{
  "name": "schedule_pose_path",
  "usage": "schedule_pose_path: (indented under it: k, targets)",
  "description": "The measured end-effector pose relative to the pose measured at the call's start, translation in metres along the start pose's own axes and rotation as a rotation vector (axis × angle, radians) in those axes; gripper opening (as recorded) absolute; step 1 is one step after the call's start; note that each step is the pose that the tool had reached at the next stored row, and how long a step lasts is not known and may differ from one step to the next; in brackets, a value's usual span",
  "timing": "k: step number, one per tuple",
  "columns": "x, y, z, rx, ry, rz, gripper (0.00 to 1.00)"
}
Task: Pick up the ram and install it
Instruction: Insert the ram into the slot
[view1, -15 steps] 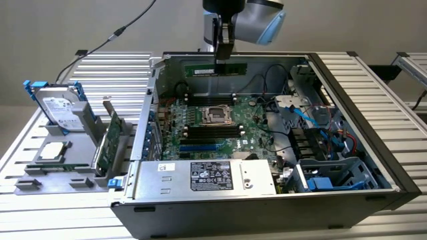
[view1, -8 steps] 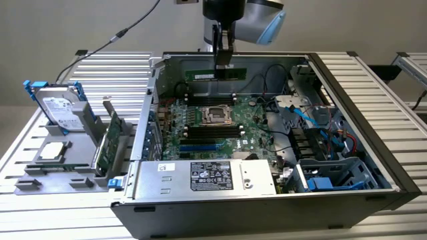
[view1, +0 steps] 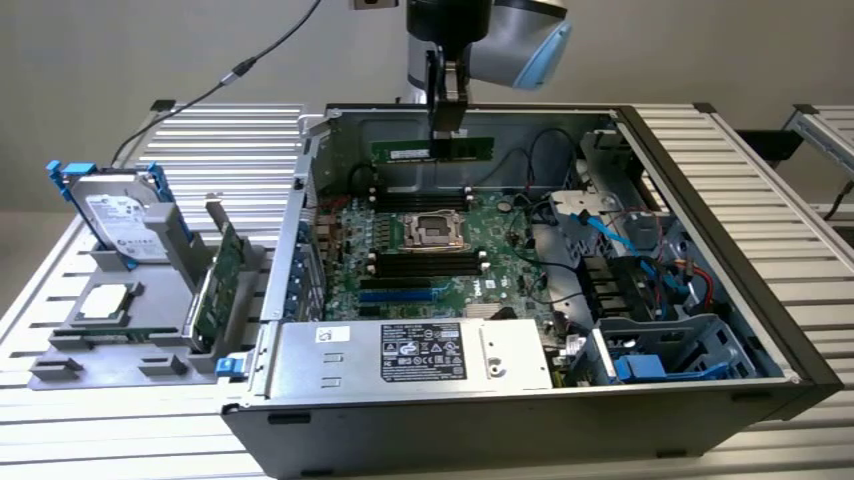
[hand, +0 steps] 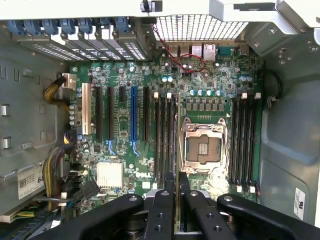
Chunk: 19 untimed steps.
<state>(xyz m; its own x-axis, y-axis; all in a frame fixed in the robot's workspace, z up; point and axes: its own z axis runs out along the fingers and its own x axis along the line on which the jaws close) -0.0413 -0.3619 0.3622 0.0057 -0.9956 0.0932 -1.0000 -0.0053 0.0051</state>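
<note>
— Where's the long thin green circuit-board ram stick (view1: 400, 151)?
— I've got it pinched in my black two-finger claw (view1: 450, 128), jaws nearly closed on it, hanging above the green motherboard (view1: 501, 250).

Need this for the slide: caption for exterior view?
Gripper holding the ram above the motherboard inside an open computer case; hard drive and expansion card racked alongside.

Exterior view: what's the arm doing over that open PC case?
The arm's gripper has its jaws shut on the ram, holding it on edge above the motherboard inside the open case. In the wrist view the stick runs along the memory slots beside the CPU socket. It is not yet seated in a slot.
</note>
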Motion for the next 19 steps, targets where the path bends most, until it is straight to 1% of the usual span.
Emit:
schedule_pose_path:
  k: [4,9,14,19]
  targets:
    - [0.000,0.0000,0.0005,0.0000,0.0000,0.000,0.14]
    - [0.000,-0.0001,0.0045,0.0000,0.0009,0.000,0.14]
    - [-0.001,0.0001,0.0098,-0.0011,0.0071,0.000,0.14]
    - [-0.001,0.0006,0.0145,-0.0025,0.0145,0.000,0.14]
